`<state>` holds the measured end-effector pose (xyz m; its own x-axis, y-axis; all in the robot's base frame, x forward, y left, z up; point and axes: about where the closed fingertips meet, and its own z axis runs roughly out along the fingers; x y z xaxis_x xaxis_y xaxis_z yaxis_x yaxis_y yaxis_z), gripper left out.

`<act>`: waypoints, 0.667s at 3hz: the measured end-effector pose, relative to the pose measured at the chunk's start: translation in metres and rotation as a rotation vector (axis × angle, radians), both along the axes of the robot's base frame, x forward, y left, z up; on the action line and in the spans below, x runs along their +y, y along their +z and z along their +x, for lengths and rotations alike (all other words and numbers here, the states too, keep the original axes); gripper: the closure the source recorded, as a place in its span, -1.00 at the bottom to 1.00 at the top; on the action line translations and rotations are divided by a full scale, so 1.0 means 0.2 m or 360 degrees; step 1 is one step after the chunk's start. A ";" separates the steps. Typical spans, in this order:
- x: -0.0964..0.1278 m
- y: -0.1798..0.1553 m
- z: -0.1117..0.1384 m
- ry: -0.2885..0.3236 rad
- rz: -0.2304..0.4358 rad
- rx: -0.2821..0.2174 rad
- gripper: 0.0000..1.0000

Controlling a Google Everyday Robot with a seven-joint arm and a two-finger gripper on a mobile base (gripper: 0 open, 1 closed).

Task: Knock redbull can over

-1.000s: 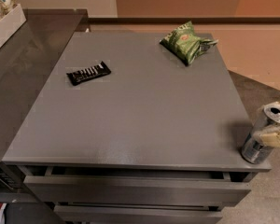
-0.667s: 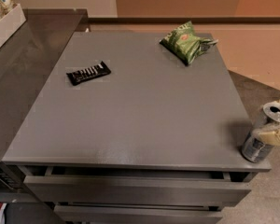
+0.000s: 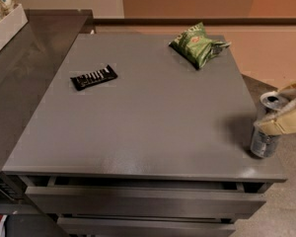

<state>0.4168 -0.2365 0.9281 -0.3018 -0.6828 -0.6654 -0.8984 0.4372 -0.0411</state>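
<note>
Contact looks like the step you are on. The can [image 3: 264, 132] stands upright at the near right corner of the table [image 3: 148, 132]. The gripper [image 3: 282, 113] reaches in over the table's right edge, with a pale part of it lying across the can's body. It is clenched on the can. The next move probably calls for carrying the can inward onto the table, so that it stays upright. The can is a slim metal cylinder, dull grey with a shiny top, and likely light. The table is smooth matt grey. A crinkly green bag [image 3: 197, 44] lies at its far right, and a flat black bar [image 3: 93, 77] toward its left.
</note>
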 end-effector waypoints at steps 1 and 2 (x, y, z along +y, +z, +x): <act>0.09 0.01 0.11 0.0067 -0.0189 0.0069 1.00; 0.20 0.00 0.23 0.0160 -0.0413 0.0122 1.00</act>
<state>0.4638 -0.1975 0.9271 -0.2667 -0.8562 -0.4424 -0.9416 0.3294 -0.0699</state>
